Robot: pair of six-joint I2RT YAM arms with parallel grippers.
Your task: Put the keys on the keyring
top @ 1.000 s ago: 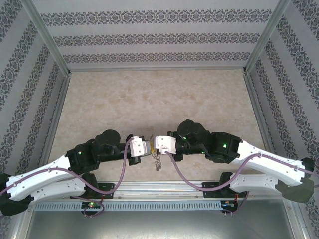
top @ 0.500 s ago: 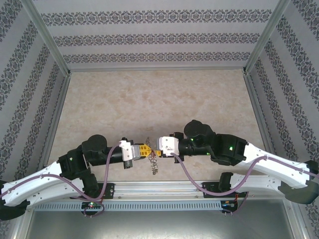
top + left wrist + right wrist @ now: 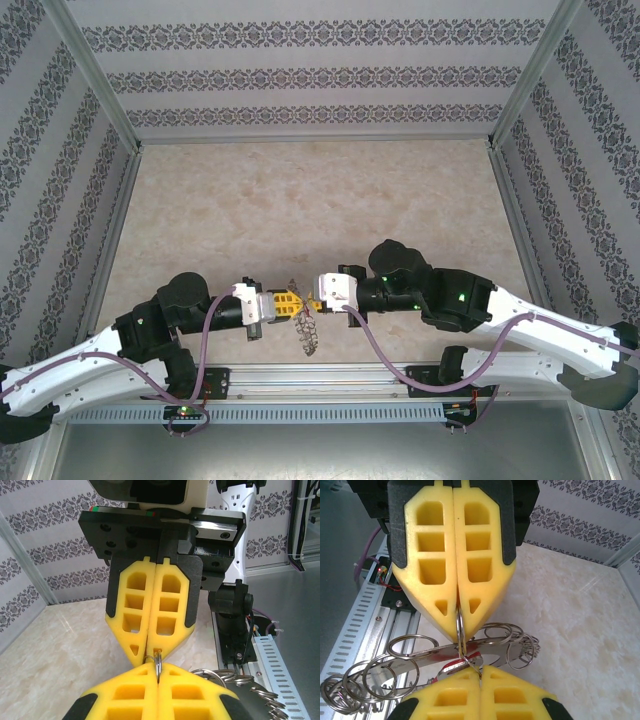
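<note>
Here my left gripper [image 3: 297, 303] and right gripper [image 3: 314, 305] meet tip to tip above the near edge of the beige marbled table [image 3: 300, 200]. Both pairs of yellow jaws are pressed together on the keyring [image 3: 460, 630]. Looped rings [image 3: 410, 655] dangle beneath it. The key [image 3: 451, 666], silver and red, sits by my right tips. Patterned wallpaper [image 3: 320, 80] walls the cell.

Plenty of open table [image 3: 300, 200] is left out toward the back wall [image 3: 320, 80], boxed in by the side walls [image 3: 60, 180]. The near middle is blocked. The left gripper [image 3: 297, 303] and right gripper [image 3: 313, 302] are clamped tip to tip on the keyring [image 3: 308, 335], whose loops are hung below, well clear of the table, with the metal rail [image 3: 320, 378] close on the near side.
</note>
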